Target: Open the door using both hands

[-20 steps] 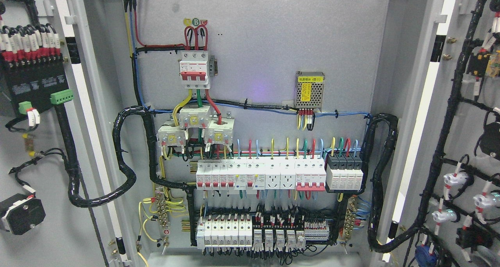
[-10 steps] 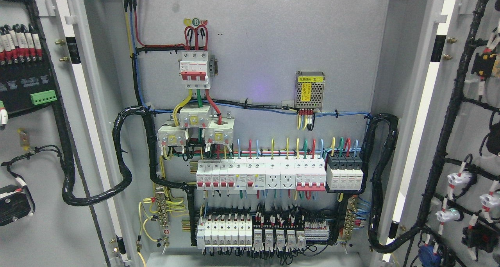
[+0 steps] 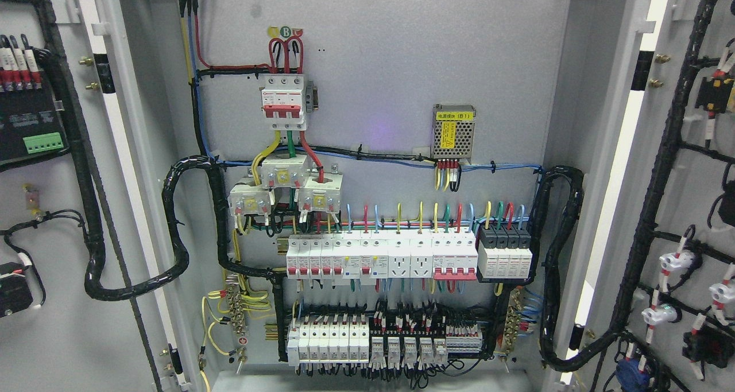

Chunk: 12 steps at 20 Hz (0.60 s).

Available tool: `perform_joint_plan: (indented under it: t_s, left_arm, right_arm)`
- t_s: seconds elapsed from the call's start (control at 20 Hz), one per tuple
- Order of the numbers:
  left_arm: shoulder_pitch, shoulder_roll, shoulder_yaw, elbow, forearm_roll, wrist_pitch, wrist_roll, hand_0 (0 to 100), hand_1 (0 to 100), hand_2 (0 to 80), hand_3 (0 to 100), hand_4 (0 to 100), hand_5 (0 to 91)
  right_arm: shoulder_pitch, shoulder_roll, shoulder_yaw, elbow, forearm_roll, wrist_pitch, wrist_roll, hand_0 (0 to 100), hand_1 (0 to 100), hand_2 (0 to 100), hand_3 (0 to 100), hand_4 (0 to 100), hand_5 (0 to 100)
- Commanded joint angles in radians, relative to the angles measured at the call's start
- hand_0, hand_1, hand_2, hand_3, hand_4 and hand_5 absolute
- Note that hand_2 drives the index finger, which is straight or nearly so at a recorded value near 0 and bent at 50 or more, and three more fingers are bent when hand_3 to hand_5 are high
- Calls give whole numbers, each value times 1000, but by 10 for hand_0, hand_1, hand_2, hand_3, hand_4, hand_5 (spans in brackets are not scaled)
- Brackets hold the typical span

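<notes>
In front of us the cabinet stands with both doors swung wide: the left door (image 3: 69,323) fills the left edge and the right door (image 3: 683,47) the right edge, each showing its wired inner face. Between them we see the back panel (image 3: 390,53) with rows of breakers (image 3: 382,257). Neither of our hands is in view, so we cannot tell how their fingers are.

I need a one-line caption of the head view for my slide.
Electrical cabinet with left door and right door swung open, exposing breaker rows; no robot hands visible.
</notes>
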Motion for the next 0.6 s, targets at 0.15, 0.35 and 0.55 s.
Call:
perform_joint_plan:
  t_s: [0.15,0.35,0.55]
  left_arm:
    - [-9,54,-15,117,6,-632,4,120,389,0,0,0,0]
    - [-3,51,-55,78,6,-582,4,120,389,0,0,0,0]
    - [17,20,-93,-23,4,-542,3,120,389,0,0,0,0]
  right_arm:
    - [12,5,-58,17,-65,-5,-1,120,389,0,0,0,0]
    - [12,5,-58,40,-71,-5,-1,120,389,0,0,0,0]
    - [12,5,-60,72,-100,-5,-1,120,389,0,0,0,0]
